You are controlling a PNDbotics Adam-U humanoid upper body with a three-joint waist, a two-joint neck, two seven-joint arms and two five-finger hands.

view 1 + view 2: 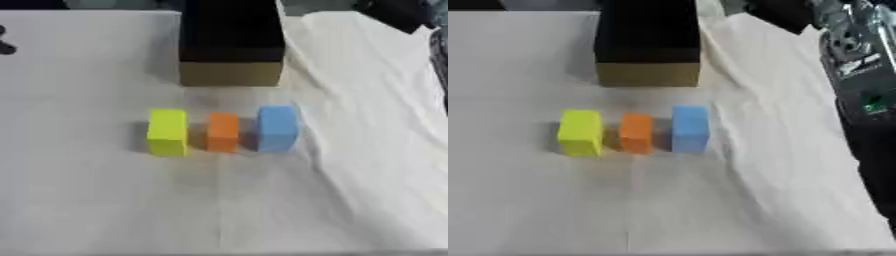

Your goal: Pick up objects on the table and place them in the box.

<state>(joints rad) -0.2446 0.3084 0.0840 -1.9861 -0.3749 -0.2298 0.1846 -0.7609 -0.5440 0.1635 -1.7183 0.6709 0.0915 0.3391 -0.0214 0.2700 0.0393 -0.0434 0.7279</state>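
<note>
Three blocks stand in a row, near the box (231,72): yellow block (167,132), orange block (223,132), blue block (277,128). Only the right arm (859,65) shows at the right edge; I cannot tell its hand's state. I would take the blue block first, from above, without pushing its neighbour.

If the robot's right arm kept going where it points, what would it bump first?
Probably nothing: the right arm runs up the picture's edge and bends in toward the box, but high above the table; its hand is hidden.

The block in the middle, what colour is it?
Orange. The middle block sits between a yellow and a blue one, clearest in the left eye view.
</note>
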